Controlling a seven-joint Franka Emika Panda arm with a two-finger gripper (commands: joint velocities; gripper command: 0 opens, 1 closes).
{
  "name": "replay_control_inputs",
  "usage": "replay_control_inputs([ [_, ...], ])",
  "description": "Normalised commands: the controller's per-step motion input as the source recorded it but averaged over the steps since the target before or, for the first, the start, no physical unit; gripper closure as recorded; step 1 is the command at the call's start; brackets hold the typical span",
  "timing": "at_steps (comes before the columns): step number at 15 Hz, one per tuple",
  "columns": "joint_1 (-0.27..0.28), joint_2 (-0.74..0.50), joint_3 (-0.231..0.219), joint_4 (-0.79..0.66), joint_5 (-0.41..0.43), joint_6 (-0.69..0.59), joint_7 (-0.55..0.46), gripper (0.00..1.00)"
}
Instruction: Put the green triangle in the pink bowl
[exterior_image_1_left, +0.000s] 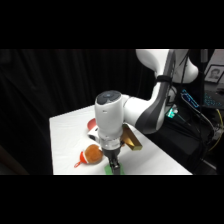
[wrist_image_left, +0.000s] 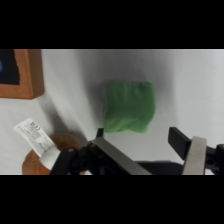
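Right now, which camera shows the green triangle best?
The wrist view: the green triangle lies whole and unobstructed on the white table, just beyond the open tool. The side view shows only a green sliver under the tool, at the bottom edge.

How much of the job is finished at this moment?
Done: the pincer is over the green triangle, open. In hand: nothing; the triangle lies on the table, ungrasped. Left: grasp it, lift it, drop it in the pink bowl behind the arm.

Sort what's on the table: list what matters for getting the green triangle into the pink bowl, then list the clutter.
For the job: green triangle, pink bowl mostly hidden behind the arm, gripper open above the triangle.

Just lying about: orange-brown plush toy, brown square block.
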Motion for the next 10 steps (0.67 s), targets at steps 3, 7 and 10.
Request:
replay_control_inputs([
  [3, 0.098, 0.12, -0.081, 0.09, 0.137, 0.15, 0.08, 0.0],
  [7, 0.086, 0.13, -0.062, 0.08, 0.156, 0.15, 0.05, 0.0],
  [10, 0.077, 0.12, -0.051, 0.09, 0.149, 0.13, 0.02, 0.0],
])
